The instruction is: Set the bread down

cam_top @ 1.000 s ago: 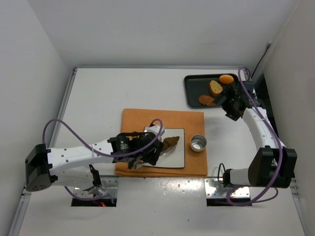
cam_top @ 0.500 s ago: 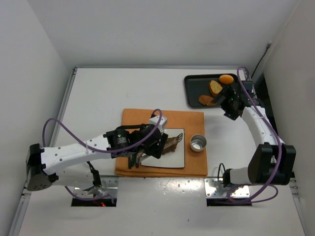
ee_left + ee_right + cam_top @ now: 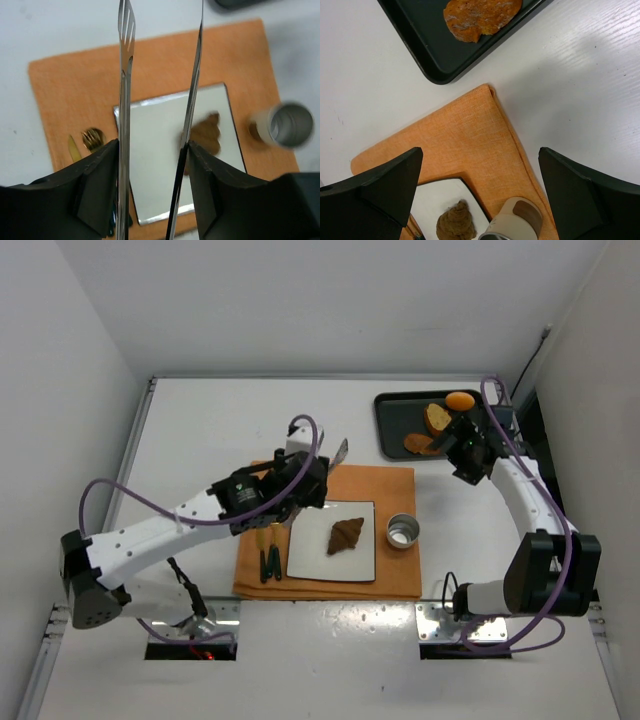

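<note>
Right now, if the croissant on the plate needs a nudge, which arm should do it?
Probably the left: its gripper holds tongs right beside the plate with the croissant. The right gripper hovers empty and open near the black tray, farther away.

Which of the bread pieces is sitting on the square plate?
The dark brown croissant; the lighter toasted slices lie in the black tray.

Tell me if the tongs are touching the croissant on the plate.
Apart. The top view shows the tongs over the orange cloth at its far edge, with bare plate and cloth between them and the croissant.
</note>
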Controlling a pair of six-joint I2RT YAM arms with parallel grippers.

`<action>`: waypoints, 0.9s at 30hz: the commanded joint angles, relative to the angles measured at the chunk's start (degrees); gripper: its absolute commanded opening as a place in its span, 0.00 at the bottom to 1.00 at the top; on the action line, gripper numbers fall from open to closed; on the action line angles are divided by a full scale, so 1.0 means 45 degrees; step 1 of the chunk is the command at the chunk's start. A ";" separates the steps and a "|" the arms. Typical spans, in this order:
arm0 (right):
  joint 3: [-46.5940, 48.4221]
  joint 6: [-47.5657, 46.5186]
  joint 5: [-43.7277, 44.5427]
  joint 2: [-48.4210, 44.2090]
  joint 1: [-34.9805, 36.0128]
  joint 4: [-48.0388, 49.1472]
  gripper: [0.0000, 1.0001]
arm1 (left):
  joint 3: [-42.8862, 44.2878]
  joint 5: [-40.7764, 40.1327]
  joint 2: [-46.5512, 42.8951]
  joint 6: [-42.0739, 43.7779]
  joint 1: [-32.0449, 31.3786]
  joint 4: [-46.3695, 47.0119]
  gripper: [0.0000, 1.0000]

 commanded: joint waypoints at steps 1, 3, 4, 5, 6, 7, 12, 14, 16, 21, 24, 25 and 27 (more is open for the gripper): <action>-0.0106 -0.0119 -0.0184 -0.0032 0.0099 0.0468 1.00 | 0.0471 -0.0934 0.0740 0.0095 0.1540 0.1629 0.59; -0.0106 -0.0119 -0.0184 -0.0149 0.0099 0.0468 1.00 | 0.0471 -0.0682 0.1326 0.0542 0.2477 0.2702 0.59; -0.0106 -0.0119 -0.0184 -0.0149 0.0099 0.0468 1.00 | 0.0626 -0.0680 0.1560 0.0680 0.2809 0.2938 0.59; -0.0106 -0.0119 -0.0184 -0.0149 0.0099 0.0468 1.00 | 0.0763 -0.0506 0.1775 0.0836 0.3528 0.3211 0.59; -0.0106 -0.0119 -0.0184 -0.0149 0.0099 0.0468 1.00 | 0.0764 -0.0505 0.1990 0.0973 0.3903 0.3794 0.59; -0.0222 -0.0119 -0.0184 -0.0149 0.0099 0.0468 1.00 | 0.1131 -0.0234 0.2476 0.0974 0.4312 0.3800 0.59; -0.0340 -0.0119 -0.0184 -0.0266 0.0099 0.0487 1.00 | 0.1896 0.1250 0.4138 0.1111 0.7278 0.3936 0.59; -0.0340 -0.0119 -0.0300 -0.0111 0.0099 0.0487 1.00 | 0.2285 0.1662 0.4917 0.0819 0.7791 0.3936 0.59; -0.0340 -0.0119 -0.0301 -0.0110 0.0099 0.0487 1.00 | 0.2521 0.1663 0.5349 0.0449 0.8201 0.3936 0.59; -0.0223 -0.0002 -0.0301 0.0007 0.0099 0.0487 1.00 | 0.3010 0.0591 0.6307 0.0212 0.9255 0.3820 0.59; -0.0086 -0.0002 -0.0301 0.0007 0.0099 0.0370 1.00 | 0.2778 0.0452 0.6309 -0.0021 1.0152 0.3546 0.59; -0.0086 -0.0002 -0.0301 0.0007 0.0099 0.0370 1.00 | 0.2582 0.0452 0.6193 -0.0274 1.0350 0.3546 0.59; -0.0204 -0.0002 -0.0301 0.0007 0.0099 0.0507 1.00 | 0.1957 0.0824 0.6016 -0.0431 1.0664 0.3546 0.61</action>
